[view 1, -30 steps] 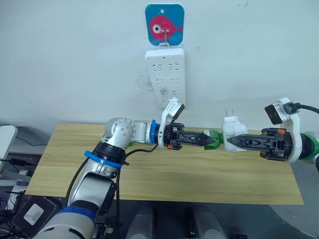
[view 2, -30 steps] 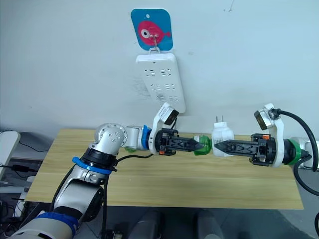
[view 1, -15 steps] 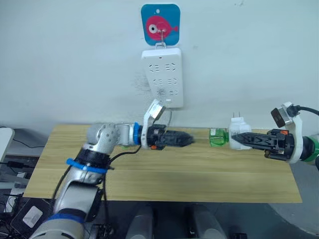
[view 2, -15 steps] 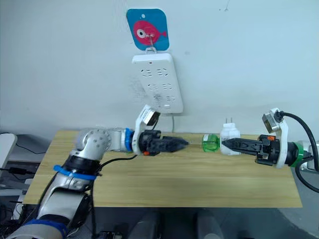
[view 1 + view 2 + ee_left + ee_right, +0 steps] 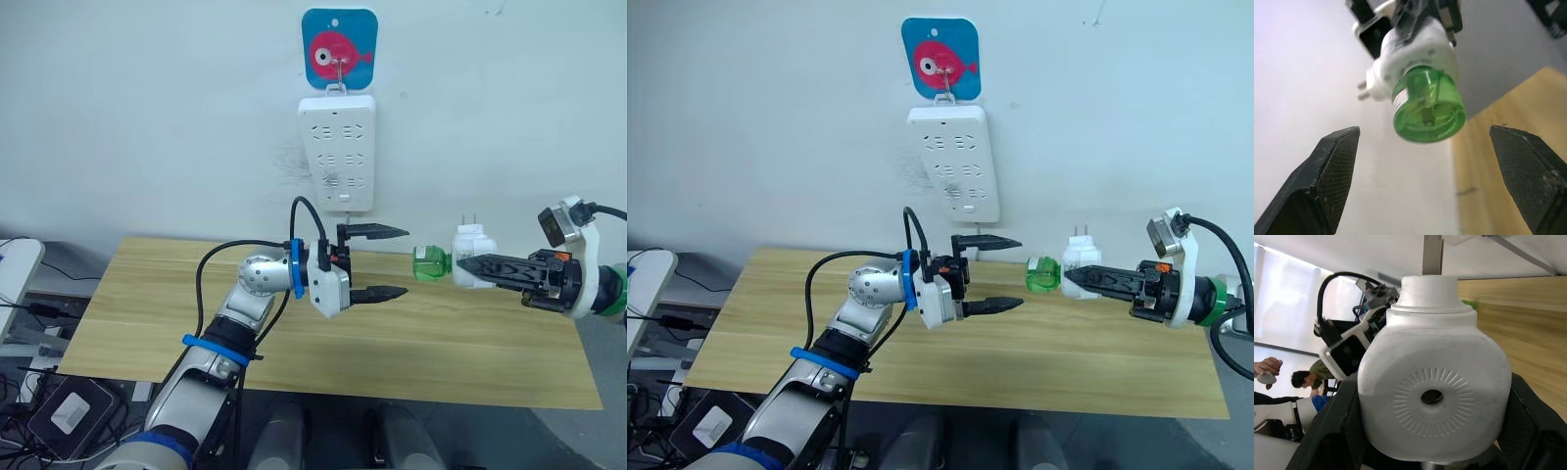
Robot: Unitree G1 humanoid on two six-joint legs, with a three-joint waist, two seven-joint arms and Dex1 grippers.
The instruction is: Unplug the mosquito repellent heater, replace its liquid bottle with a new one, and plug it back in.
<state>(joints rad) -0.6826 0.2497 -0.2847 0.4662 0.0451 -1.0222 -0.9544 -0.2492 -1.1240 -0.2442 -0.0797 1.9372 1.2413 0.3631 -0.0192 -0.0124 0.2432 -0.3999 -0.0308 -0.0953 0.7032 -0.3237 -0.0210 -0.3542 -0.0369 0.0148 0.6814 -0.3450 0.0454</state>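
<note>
My right gripper is shut on the white mosquito repellent heater, held above the table's right side with its plug pins pointing up. The heater's vent face looks toward the right wrist camera. A translucent green liquid bottle is fixed in the heater's end and points left; a dark wick shows inside the bottle. My left gripper is open wide, one finger above the other, just left of the bottle and apart from it. In the left wrist view its fingers flank the bottle without touching.
A long white power strip hangs on the wall under a blue fish plaque, behind and above the left gripper. The wooden table lies below both arms. Two people show far off in the right wrist view.
My left gripper let go of the green bottle, drew back left, then turned and opened wide. The right gripper kept the heater and shifted slightly right. The camera also moved.
</note>
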